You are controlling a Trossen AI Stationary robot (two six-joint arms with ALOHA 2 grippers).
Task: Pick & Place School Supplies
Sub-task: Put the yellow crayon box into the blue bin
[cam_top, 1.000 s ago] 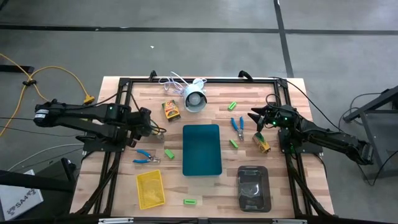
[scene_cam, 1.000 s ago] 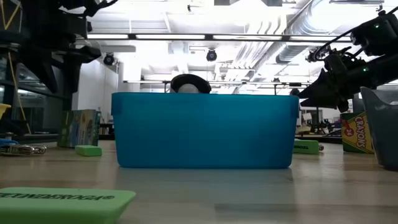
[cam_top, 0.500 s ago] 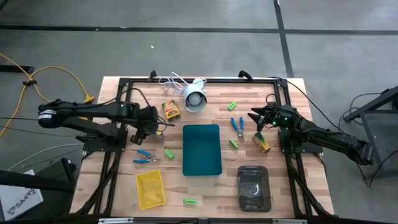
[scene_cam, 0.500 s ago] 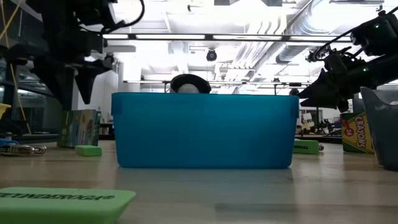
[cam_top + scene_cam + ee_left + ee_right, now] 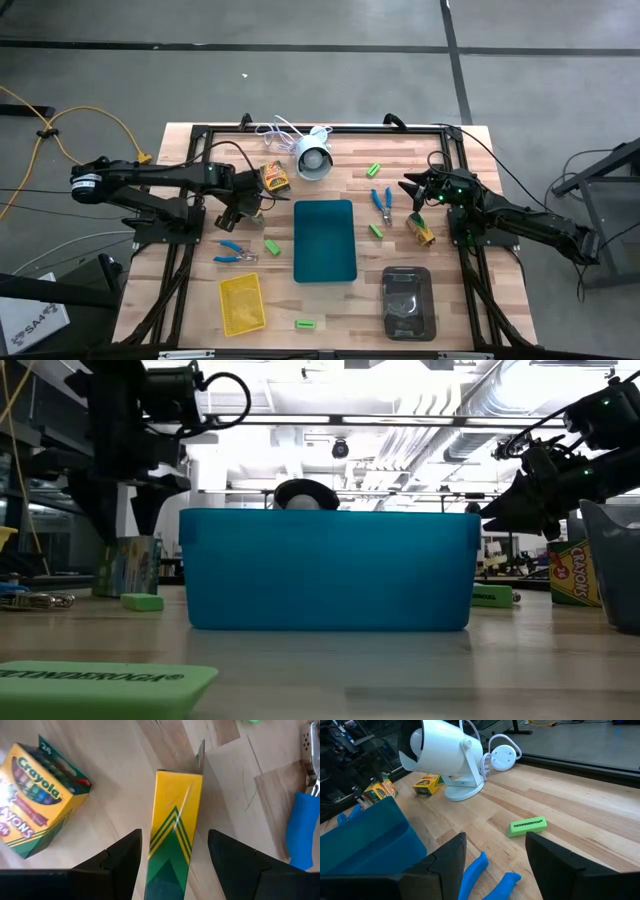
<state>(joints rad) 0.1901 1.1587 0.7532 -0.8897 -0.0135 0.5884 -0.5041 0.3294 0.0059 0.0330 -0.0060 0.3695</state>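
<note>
Crayon boxes are my main concern: a yellow-orange printed cardboard box (image 5: 275,177) lies flat on the pale wooden plank table (image 5: 340,300), just beside the left gripper (image 5: 252,205). In the left wrist view I see that box's glossy face (image 5: 37,820) tilted. A second narrow yellow carton with green chevrons (image 5: 172,855) sits directly between the two dark fingers, its end flap open. The fingers are spread wide on either side of it, and I cannot tell whether they touch it.

The right gripper (image 5: 408,190) hovers near the table's right edge with its fingers spread and nothing between them. Below it lies a blue-handled scissor-like tool (image 5: 480,870) with smooth rounded plastic grips. Close by I see a small rectangular bright green block (image 5: 528,825) with dark lettering. Another printed crayon box (image 5: 421,228) rests just beside this gripper.

A second blue-handled tool (image 5: 233,251) lies near the left arm, with another green block (image 5: 272,246) beside it.

A smooth rectangular teal plastic tray (image 5: 325,240) sits at the table's centre. A yellow mesh tray (image 5: 241,303) and a dark grey tray (image 5: 407,300) sit nearer the front edge. A glossy white round device (image 5: 313,158) with a coiled cable stands at the back.
</note>
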